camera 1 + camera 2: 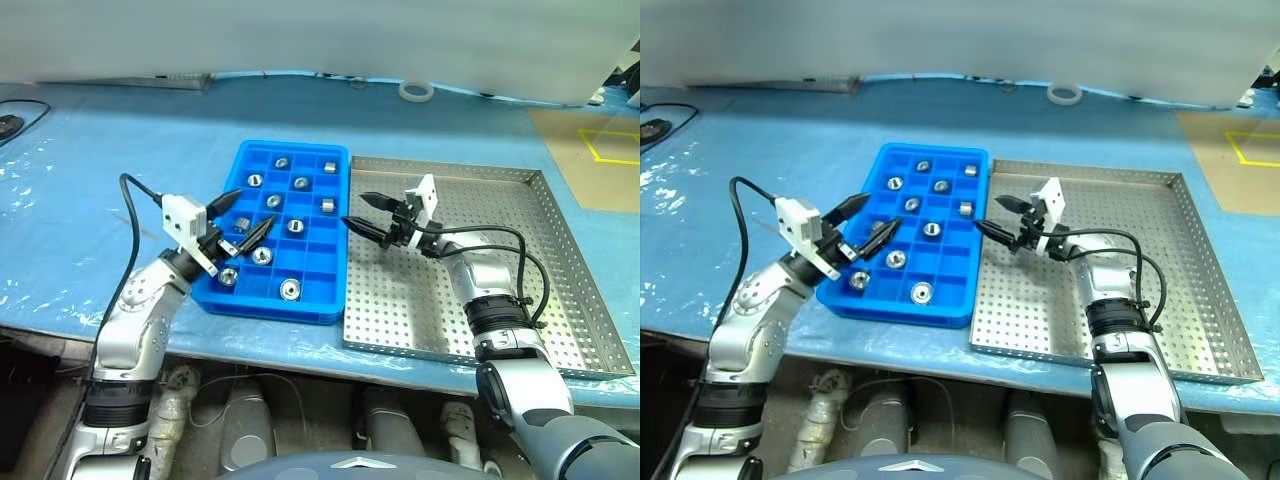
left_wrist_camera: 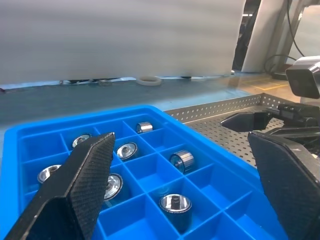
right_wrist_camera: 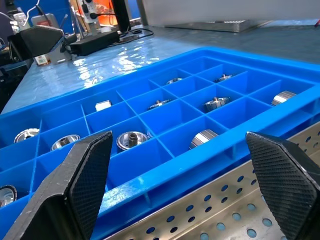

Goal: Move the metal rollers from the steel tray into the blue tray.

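The blue tray lies left of the steel tray, their long sides touching. Several metal rollers sit one to a compartment in the blue tray, and the left wrist view shows them close up, such as one roller. My left gripper hovers open over the blue tray's near left part, with nothing between its fingers. Over the steel tray's left edge, my right gripper points at the blue tray. It is open too, and its fingers hold nothing.
A white tape ring lies on the blue table cover at the back. At the far left lies a black cable. To the far right is a brown surface with yellow tape lines. The table's front edge runs just below both trays.
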Motion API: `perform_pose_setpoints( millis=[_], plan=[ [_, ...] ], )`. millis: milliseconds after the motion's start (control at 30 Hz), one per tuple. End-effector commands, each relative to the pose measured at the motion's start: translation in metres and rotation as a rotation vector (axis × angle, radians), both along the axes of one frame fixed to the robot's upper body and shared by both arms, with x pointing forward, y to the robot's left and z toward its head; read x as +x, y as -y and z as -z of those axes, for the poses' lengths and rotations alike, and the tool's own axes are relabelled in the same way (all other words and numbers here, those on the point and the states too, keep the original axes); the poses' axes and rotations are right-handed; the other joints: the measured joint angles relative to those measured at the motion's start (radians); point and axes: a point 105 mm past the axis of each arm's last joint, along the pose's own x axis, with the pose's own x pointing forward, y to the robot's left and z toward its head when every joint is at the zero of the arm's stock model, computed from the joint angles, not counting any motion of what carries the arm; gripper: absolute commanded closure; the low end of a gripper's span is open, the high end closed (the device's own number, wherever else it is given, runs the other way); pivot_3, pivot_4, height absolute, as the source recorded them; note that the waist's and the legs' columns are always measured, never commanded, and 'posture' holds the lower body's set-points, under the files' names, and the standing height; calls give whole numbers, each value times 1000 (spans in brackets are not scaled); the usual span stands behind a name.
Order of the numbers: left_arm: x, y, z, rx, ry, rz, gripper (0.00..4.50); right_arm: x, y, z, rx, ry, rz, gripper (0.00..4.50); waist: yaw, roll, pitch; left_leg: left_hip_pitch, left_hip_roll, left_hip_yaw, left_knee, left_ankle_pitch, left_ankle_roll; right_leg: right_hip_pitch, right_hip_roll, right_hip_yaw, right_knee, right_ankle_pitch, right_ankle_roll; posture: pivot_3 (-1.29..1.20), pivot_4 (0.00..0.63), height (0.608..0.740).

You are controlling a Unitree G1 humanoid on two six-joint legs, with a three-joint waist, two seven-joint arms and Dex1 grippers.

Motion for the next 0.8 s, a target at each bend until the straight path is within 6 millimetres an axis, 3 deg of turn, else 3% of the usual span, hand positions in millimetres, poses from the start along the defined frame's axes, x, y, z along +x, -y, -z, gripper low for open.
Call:
perform_pose_setpoints(
  millis=[33,233,500,600,800],
  plan=[
    [-3,14,-6,50,18,73,0,-6,6,-20,-2,63,-11,43,0,0,0,0,0,0,0,0,0,0,0,0,0,0,0,-11,150,740],
    [13,33,-16,86,18,150,0,-10,32,-20,-62,67,91,43,-4,0,0,1,0,0,1,0,0,2,0,0,0,0,0,-121,150,740],
    [26,76,-3,124,-17,312,0,-14,90,-32,-116,95,366,43,-50,0,0,1,-2,0,1,0,1,2,0,2,-1,0,0,-302,150,740],
    [29,95,3,134,-32,395,0,-21,129,-23,-216,66,565,43,-61,1,0,1,-2,1,1,-1,1,2,0,3,-2,0,1,-378,150,740],
    [35,112,6,141,-32,456,0,-35,172,2,-309,-55,777,43,-110,1,0,1,-3,3,3,-1,3,3,0,3,-2,0,2,-456,150,740]
  ],
)
